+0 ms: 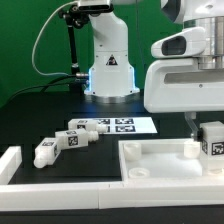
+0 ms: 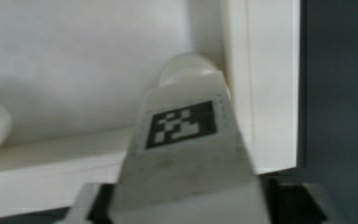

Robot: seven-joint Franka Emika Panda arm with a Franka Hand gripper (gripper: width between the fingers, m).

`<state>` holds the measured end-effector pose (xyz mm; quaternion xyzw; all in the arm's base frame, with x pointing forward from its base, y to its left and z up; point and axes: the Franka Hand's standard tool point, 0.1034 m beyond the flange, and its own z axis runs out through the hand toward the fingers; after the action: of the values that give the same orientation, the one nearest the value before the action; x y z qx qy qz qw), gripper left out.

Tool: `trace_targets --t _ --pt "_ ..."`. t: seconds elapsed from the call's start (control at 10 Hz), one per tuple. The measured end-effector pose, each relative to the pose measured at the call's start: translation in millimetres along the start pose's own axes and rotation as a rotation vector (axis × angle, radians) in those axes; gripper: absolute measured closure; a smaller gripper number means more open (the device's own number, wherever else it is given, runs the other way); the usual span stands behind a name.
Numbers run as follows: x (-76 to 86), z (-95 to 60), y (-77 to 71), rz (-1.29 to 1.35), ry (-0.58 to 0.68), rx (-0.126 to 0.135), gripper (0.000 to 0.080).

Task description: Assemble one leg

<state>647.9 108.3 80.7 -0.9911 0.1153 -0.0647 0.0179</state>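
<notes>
My gripper point(image 1: 211, 135) is closing on a white leg point(image 1: 213, 141) with a black-and-white tag on its side, upright over the far right corner of the large white tray-shaped part point(image 1: 160, 165). In the wrist view the leg point(image 2: 190, 140) runs out from between my dark fingers point(image 2: 101, 200) toward the tray's raised rim point(image 2: 261, 80). I cannot tell whether the leg's end touches the tray. Three more legs lie on the black table: one point(image 1: 45, 152), one point(image 1: 70, 141) and one point(image 1: 82, 127).
The marker board point(image 1: 122, 126) lies flat behind the loose legs. The robot's white base point(image 1: 108, 65) stands at the back. A white bar point(image 1: 10, 160) sits at the exterior view's left edge, and a white front rail point(image 1: 60, 195) runs along the table's near edge.
</notes>
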Motion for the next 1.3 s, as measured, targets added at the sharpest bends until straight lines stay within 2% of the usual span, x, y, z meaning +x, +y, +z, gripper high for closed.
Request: trace_targets --t 0.6,0.7,0.8,0.9,1.0,1.1,1.2,1.3 --pt "-3.1 1.4 7.0 0.826 -0.018 -0.026 0.0515" --pt "-5.1 2.2 10.4 1.076 -0.028 -0.004 0.0514" --pt "-6.5 2.1 10.9 1.16 -0.029 0.0 0.0514" --pt "-6.2 2.1 11.1 1.137 -0.028 0.0 0.0514" --pt "-6.5 2.5 10.9 1.117 -0.029 0.0 0.0457" --pt "-6.9 2.6 9.7 1.114 -0.029 0.001 0.0276" --pt "-9.6 1.9 6.6 0.962 -0.042 -0.021 0.0276" --pt "-8.0 2.0 1.3 0.713 -0.035 -0.032 0.0173"
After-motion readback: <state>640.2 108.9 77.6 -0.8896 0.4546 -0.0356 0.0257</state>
